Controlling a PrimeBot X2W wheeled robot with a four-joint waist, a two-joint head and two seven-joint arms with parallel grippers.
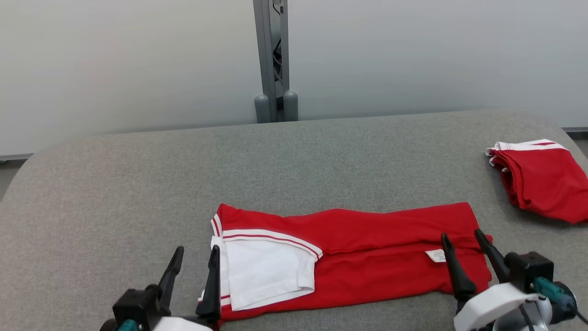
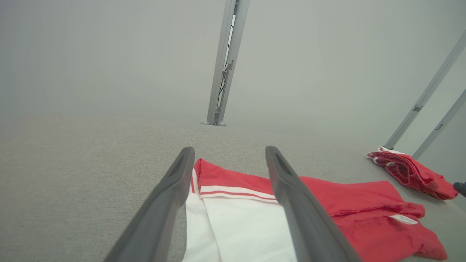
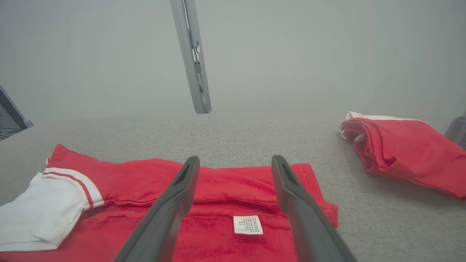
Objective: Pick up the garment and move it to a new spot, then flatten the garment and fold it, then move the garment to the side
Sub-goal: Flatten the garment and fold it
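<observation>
The garment (image 1: 367, 250) is red with a white collar end and striped trim, folded into a long band across the near part of the grey table (image 1: 138, 184). It lies flat, with a small white label (image 1: 435, 255) near its right end. My left gripper (image 1: 196, 257) stands open at the garment's white left end (image 2: 240, 225), fingers either side of that edge, nothing between them. My right gripper (image 1: 463, 239) is open over the red right end (image 3: 233, 196), straddling the label (image 3: 247, 224), holding nothing.
A second red and white garment (image 1: 539, 177) lies folded in a pile at the table's far right edge. A grey post (image 1: 274, 59) stands behind the table against the pale wall. The rounded table edge runs far from my grippers.
</observation>
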